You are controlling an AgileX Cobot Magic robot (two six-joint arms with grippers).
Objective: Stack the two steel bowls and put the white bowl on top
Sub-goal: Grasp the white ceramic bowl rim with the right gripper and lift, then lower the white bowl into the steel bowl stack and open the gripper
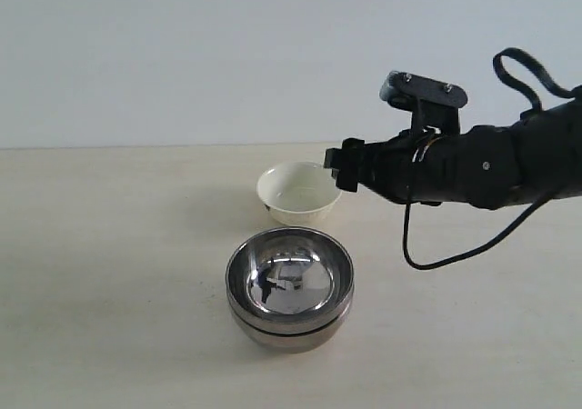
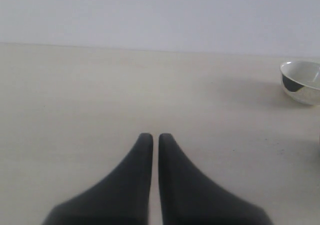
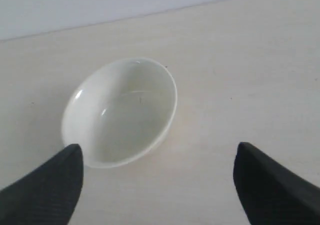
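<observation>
Nearest the exterior camera, the two steel bowls [image 1: 289, 286] sit nested one inside the other on the pale surface [image 1: 109, 273], with the white bowl [image 1: 298, 194] upright and empty just behind them, apart from the stack. At that bowl's right rim hovers the right gripper [image 1: 338, 168], its fingers spread wide and holding nothing. Away from the bowls, the left gripper [image 2: 155, 136] faces bare surface, fingers drawn almost together on nothing.

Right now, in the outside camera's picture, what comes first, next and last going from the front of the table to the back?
the two steel bowls, stacked → the white bowl → the wall
</observation>
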